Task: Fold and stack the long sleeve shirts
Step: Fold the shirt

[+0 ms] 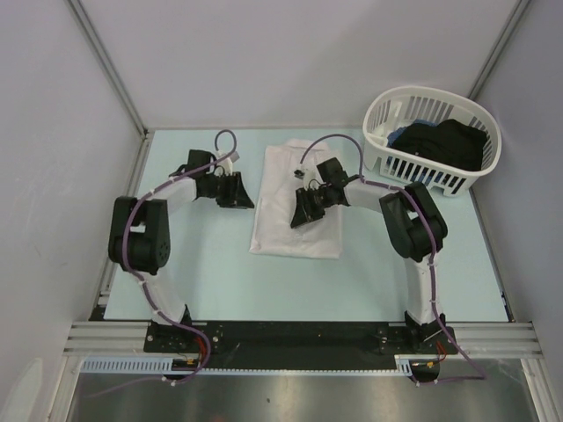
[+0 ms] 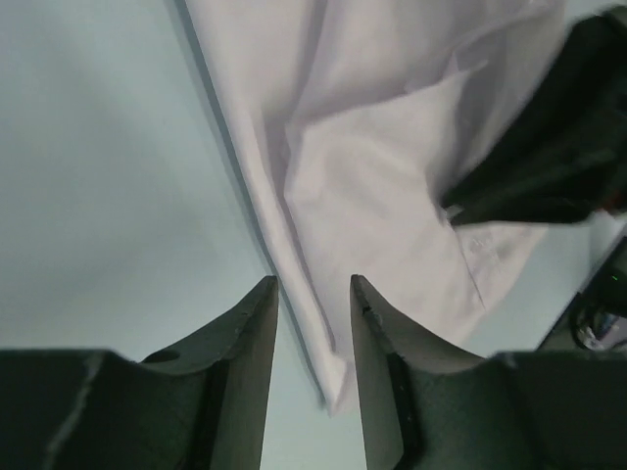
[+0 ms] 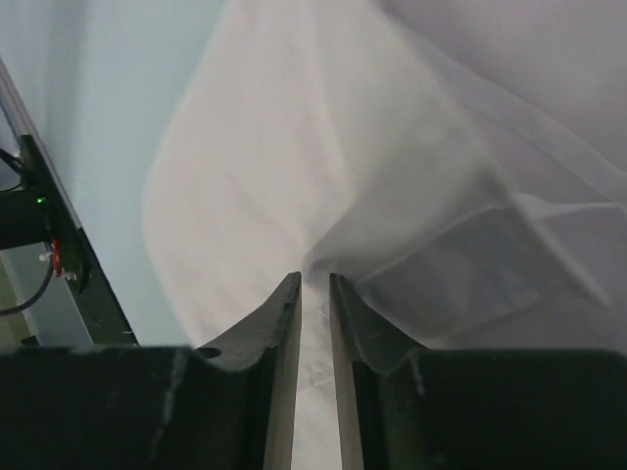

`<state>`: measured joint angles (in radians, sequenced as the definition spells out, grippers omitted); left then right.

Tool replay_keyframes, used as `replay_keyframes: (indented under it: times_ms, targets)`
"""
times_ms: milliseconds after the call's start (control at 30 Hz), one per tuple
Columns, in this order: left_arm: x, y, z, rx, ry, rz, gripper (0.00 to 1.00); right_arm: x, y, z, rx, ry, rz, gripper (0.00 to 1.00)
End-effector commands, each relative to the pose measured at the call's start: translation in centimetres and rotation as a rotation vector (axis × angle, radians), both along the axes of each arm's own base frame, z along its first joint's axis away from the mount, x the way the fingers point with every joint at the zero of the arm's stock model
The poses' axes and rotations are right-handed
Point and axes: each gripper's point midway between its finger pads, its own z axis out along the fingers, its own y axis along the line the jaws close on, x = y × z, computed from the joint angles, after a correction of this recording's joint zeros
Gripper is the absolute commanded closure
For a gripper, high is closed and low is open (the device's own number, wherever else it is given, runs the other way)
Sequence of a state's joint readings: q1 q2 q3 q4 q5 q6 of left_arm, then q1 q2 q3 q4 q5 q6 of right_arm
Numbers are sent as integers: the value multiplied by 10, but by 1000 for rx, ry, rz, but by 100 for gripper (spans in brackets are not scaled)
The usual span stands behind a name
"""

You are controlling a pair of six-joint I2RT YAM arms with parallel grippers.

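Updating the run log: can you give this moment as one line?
shirt: partly folded | left gripper: open at shirt edge | right gripper: closing over shirt

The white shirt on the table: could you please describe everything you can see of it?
The white shirt is thin, soft, creased cloth, folded into a rough rectangle and lying mostly flat in the middle of the pale table. The right fingers are closing just over it near its centre; the left fingers stand open at its left edge, contact unclear.
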<state>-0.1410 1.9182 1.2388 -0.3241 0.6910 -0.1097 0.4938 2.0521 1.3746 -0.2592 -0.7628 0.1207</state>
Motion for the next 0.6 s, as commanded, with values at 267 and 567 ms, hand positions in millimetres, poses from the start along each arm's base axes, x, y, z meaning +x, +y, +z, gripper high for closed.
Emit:
replay_keyframes:
  times_ms: [267, 567]
  targets:
    - [-104, 2, 0, -110, 190, -26, 68, 20, -6, -27, -61, -33, -36, 78]
    - [-120, -13, -16, -55, 210, -109, 77, 19, -10, -31, -82, -31, -43, 79]
